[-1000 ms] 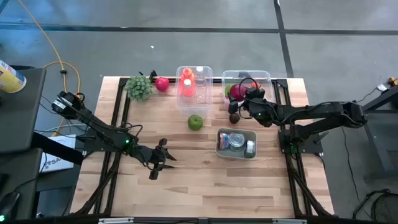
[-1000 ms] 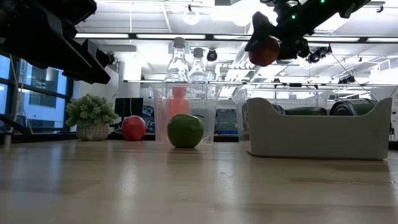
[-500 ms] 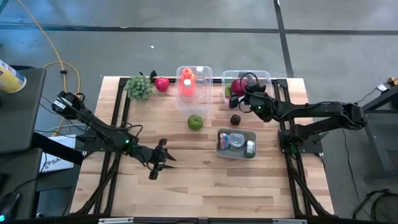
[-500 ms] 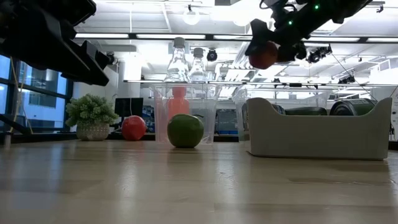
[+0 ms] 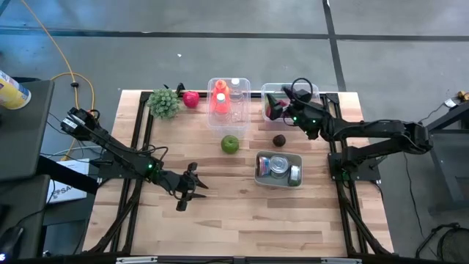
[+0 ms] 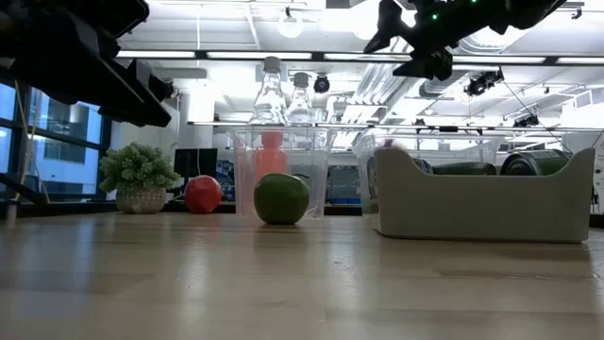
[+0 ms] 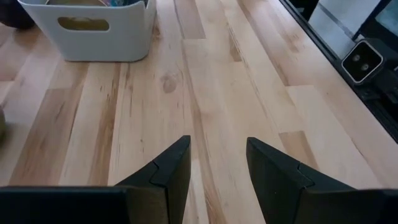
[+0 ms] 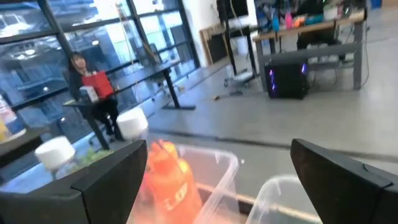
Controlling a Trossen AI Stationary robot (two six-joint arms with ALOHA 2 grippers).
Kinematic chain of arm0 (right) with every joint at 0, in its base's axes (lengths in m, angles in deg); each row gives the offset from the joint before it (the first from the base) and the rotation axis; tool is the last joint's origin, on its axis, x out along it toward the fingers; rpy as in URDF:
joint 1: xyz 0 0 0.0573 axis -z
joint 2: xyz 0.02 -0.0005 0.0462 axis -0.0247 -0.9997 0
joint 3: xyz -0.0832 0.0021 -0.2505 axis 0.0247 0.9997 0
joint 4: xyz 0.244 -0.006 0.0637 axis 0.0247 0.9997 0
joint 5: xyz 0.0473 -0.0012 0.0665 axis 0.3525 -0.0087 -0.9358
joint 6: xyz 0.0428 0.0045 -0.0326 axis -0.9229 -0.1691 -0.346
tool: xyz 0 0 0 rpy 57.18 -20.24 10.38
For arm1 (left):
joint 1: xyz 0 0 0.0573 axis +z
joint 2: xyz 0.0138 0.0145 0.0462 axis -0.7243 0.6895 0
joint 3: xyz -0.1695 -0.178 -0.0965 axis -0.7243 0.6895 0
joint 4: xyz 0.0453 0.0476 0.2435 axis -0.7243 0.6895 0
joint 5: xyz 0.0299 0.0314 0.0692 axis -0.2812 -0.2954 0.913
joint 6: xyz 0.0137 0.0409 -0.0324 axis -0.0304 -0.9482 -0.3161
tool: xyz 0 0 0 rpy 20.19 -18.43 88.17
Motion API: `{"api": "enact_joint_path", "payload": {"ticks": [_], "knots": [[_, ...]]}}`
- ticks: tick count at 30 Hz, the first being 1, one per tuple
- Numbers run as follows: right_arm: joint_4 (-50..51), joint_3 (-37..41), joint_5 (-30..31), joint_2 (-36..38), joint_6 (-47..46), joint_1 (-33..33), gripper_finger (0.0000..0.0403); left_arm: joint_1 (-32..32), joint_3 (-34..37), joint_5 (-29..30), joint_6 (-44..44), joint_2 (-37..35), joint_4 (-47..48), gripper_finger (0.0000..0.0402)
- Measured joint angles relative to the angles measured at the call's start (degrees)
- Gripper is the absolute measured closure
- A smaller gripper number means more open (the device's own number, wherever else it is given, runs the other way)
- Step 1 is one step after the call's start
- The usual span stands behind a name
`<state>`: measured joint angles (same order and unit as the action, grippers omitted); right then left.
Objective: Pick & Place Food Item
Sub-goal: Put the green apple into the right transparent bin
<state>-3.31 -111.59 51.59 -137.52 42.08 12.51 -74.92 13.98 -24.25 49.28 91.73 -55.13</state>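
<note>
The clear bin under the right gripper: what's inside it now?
In the clear bin, a red fruit shows at its left end. The right gripper hangs over it, fingers open, covering the rest.

Two clear bins point(image 5: 229, 105) — one grey caddy point(image 5: 278, 169), one green apple point(image 5: 230, 144).

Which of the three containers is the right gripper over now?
The clear bin at the table's far right corner, holding a red fruit. The right gripper is open above it.

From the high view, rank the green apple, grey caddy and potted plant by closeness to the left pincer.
From the left pincer:
1. Green apple, mid-table.
2. Grey caddy, toward the right side.
3. Potted plant, far-left corner.
</note>
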Motion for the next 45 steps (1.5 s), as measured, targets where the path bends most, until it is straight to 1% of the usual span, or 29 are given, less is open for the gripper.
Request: {"api": "enact_joint_path", "payload": {"ticks": [4, 12, 15, 18, 23, 26, 30, 33, 36, 40, 41, 44, 45], "knots": [[-1.0, 0.0, 0.0, 0.0, 3.8, 1.2, 0.0018, 0.0, 0.0, 0.0, 0.0, 0.0, 1.3, 0.0254], [3.1, 0.0, -0.7, 0.0, 2.6, 0.9, 0.0017, -0.2, 0.0, 0.1, 0.3, 0.0, 2.4, 0.0254], [2.9, 0.0, -2.7, 0.0, 3.0, 0.2, 0.0018, -0.2, 0.0, 0.1, 0.4, 0.0, 2.4, 0.0254], [2.4, 0.0, -5.8, 0.0, 5.6, -1.3, 0.0018, -0.2, 0.0, 0.1, 0.4, 0.0, 2.4, 0.0254], [3.3, 0.0, -10.8, 0.0, 11.2, -6.6, 0.0018, 0.3, 0.0, 0.1, -2.3, 0.0, 0.4, 0.0254], [5.3, 0.0, -11.1, 0.0, 12.5, -11.1, 0.0018, 0.3, 0.0, 0.4, -5.5, 0.0, -1.6, 0.0254], [7.2, 0.0, -11.0, 0.0, 12.5, -17.9, 0.0018, 0.3, 0.0, 0.4, -9.2, 0.0, -2.6, 0.0254], [7.2, 0.0, -10.9, -0.4, 11.9, -22.3, 0.0018, 0.3, 0.0, 0.4, -10.3, 0.0, -2.7, 0.0254], [7.7, 0.0, -10.9, -1.2, 10.0, -25.6, 0.0017, 0.3, 0.0, 0.4, -10.8, 0.0, -2.7, 0.0254], [8.5, -0.1, -10.9, -2.6, 7.2, -28.4, 0.0018, 0.7, 0.0, 1.2, -14.4, 0.0, -2.7, 0.0254], [9.3, -0.1, -11.0, -3.0, 7.0, -28.8, 0.0018, 0.7, 0.0, 1.3, -13.8, 0.0, -2.6, 0.0254], [10.0, 0.0, -10.9, -4.8, 7.0, -30.0, 0.0017, 0.7, 0.0, 1.4, -7.2, 0.0, -2.8, 0.0254], [10.1, 0.0, -10.9, -5.3, 7.0, -30.3, 0.0017, 0.7, 0.0, 1.4, -6.2, 0.0, -3.2, 0.0254]]}}
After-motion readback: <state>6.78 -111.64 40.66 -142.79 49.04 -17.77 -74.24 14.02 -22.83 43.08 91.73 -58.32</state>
